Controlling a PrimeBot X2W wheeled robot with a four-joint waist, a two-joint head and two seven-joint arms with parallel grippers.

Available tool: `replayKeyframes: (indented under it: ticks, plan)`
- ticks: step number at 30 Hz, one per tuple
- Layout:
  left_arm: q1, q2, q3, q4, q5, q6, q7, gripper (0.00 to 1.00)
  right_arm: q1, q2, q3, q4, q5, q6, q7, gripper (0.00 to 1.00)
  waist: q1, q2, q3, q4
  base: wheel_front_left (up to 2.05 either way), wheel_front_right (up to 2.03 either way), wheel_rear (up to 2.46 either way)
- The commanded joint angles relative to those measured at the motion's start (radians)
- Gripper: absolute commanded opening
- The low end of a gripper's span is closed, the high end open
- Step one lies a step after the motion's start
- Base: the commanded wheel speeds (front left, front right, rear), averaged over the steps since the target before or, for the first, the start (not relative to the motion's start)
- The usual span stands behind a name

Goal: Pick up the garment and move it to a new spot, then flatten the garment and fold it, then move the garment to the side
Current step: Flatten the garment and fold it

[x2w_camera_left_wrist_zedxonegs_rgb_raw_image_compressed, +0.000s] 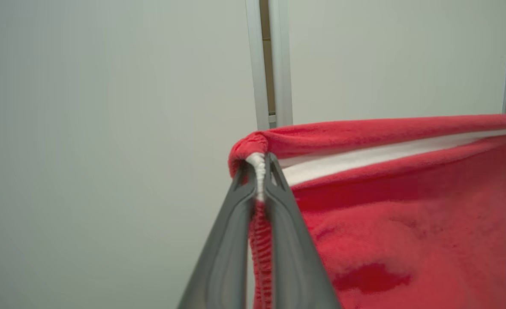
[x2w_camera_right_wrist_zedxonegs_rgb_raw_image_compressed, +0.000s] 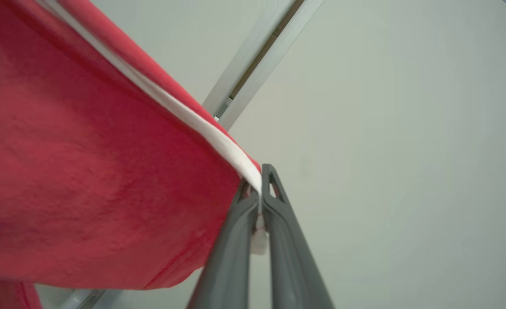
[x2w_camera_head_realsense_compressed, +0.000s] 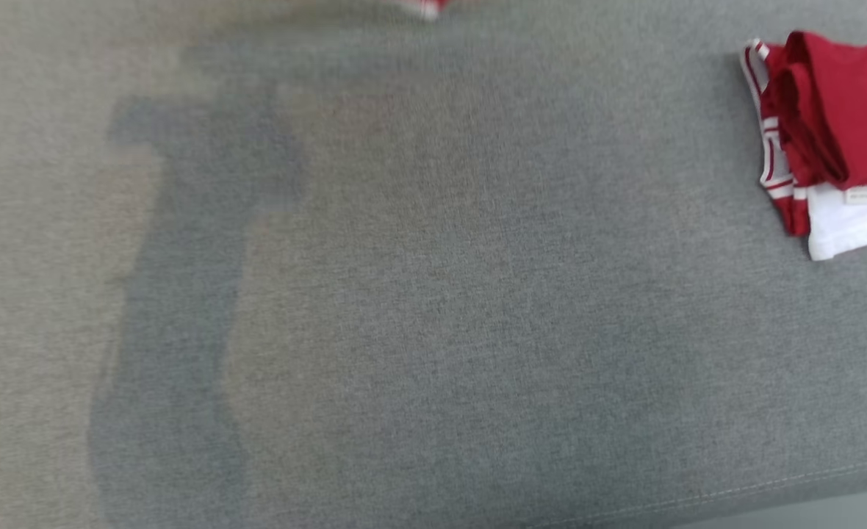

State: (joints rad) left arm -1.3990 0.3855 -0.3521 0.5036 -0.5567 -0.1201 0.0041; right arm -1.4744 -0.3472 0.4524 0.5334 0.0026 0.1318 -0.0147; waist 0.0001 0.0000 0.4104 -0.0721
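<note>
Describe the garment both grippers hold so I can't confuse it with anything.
Against the pale wall, a red fleecy garment with a white band near the gripped edge stretches between the left gripper and right gripper, each shut on one end. Unlike the folded red-and-white pile on the grey fabric surface, it is held up and spread.

Folded clothes [x2w_camera_head_realsense_compressed: 837,139] are lying far right on the cushion [x2w_camera_head_realsense_compressed: 404,294]; garment [x2w_camera_left_wrist_zedxonegs_rgb_raw_image_compressed: 407,214] is hanging between left gripper [x2w_camera_left_wrist_zedxonegs_rgb_raw_image_compressed: 259,167] and right gripper [x2w_camera_right_wrist_zedxonegs_rgb_raw_image_compressed: 260,180].
</note>
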Motion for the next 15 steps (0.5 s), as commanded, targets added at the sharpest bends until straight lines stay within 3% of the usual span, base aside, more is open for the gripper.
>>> replayKeyframes:
  ticks: [1,7,11,15]
  plan:
    - [-0.049,-0.005,0.000,0.052,0.011,-0.001,-0.045,0.00,-0.032,0.025,-0.025,0.053,-0.039,-0.002,-0.038,0.00,-0.0001,0.0000,0.166,-0.048,0.00,0.00,0.00]
    - [-0.153,-0.077,-0.020,0.257,0.000,-0.009,-0.229,0.00,-0.071,0.144,-0.155,0.253,-0.197,-0.002,-0.185,0.00,-0.0001,0.0000,0.199,-0.037,0.00,0.00,0.00]
    - [-0.093,-0.117,-0.054,0.313,-0.036,-0.011,-0.264,0.00,-0.002,0.191,-0.179,0.356,-0.256,-0.002,-0.228,0.00,-0.0001,0.0000,0.198,-0.022,0.00,0.00,0.00]
    - [0.019,-0.126,-0.064,0.281,-0.078,-0.011,-0.271,0.00,0.081,0.223,-0.174,0.441,-0.258,-0.002,-0.246,0.00,-0.0001,0.0000,0.181,-0.004,0.00,0.00,0.00]
